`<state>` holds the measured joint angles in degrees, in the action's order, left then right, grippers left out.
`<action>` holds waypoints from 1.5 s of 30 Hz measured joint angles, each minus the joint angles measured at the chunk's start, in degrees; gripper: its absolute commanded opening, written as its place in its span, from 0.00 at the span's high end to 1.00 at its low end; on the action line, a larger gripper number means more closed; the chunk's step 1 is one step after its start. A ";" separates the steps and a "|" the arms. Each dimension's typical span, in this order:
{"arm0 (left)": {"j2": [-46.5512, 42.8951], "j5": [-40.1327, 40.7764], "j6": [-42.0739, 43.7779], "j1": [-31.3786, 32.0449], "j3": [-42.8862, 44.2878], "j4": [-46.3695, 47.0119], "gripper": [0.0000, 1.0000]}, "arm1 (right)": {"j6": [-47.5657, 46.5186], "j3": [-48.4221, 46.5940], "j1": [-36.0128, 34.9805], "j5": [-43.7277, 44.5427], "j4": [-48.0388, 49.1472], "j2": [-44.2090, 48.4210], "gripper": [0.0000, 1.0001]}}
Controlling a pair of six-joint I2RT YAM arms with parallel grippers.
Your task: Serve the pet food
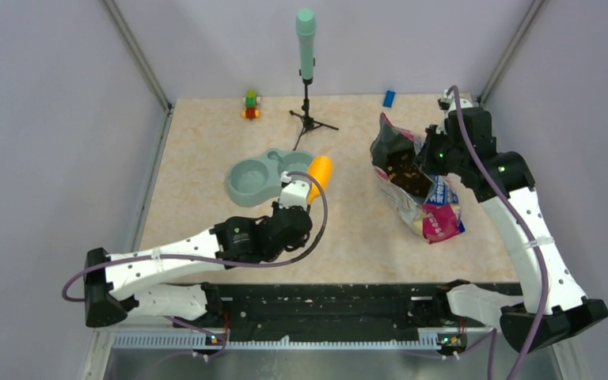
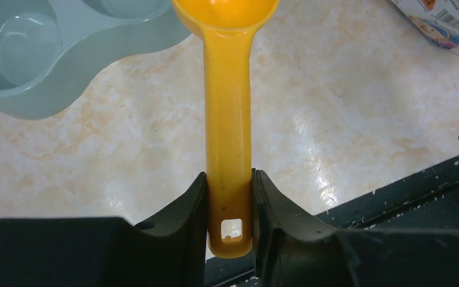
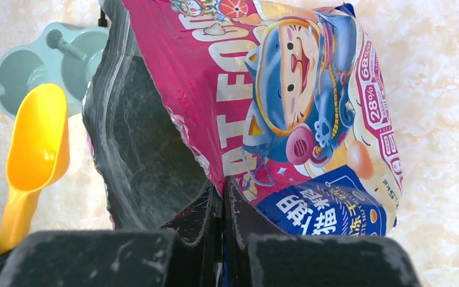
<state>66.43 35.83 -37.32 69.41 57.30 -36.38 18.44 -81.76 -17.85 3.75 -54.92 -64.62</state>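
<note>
At the near edge, the two arm bases sit on a black rail (image 1: 348, 305) flecked with pale specks. From the left base the arm reaches forward over the marbled beige table (image 1: 198, 158), and the left gripper (image 2: 230, 221) is clamped on the tail end of the orange-yellow scoop (image 2: 229, 119), one finger pressed to each side of the handle just above its small square hole. The handle runs straight away from the fingers, and the scoop's cup sits just beside the right lobe of the pale green double bowl (image 1: 257, 180) without covering either well; whether it touches the rim cannot be told. To the right, well apart from the bowl, the glossy pink and blue cat food bag (image 1: 435, 214) lies slanted on the table, its sealed bottom toward the near side and its mouth gaping toward the far left. The pet food (image 1: 404, 168) is inside that mouth, a dark-brown crumbly mass seen from above; the right wrist view shows only the grey lining there. The right gripper (image 3: 221, 197) pinches the bag's torn upper edge, its fingers nearly together with only the thin wall between them, holding that side up. Farther back stand a mint-green microphone on a small black tripod (image 1: 306, 47), a stack of coloured toy blocks (image 1: 250, 104) and a single blue block (image 1: 389, 98).
</note>
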 measured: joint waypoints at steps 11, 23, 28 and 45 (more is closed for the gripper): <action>-2.82 -8.70 8.15 -0.26 4.11 -6.93 1.00 | 0.17 -0.35 -0.02 -0.85 -0.42 -2.34 1.00; 4.94 -13.55 24.37 -4.17 -26.12 37.86 1.00 | -0.68 -1.05 -0.02 -0.85 -0.85 -2.60 1.00; 13.86 -18.88 27.32 -10.99 -26.21 50.27 1.00 | -0.85 0.79 -0.02 -1.05 -0.50 -1.77 1.00; 28.81 -28.30 29.81 -17.75 -23.19 66.90 1.00 | -0.85 2.67 -0.04 -2.43 0.04 0.42 1.00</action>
<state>95.24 7.53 -7.51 51.66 34.11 30.52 17.58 -79.09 -17.89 1.32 -54.87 -64.20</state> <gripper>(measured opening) 0.317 0.014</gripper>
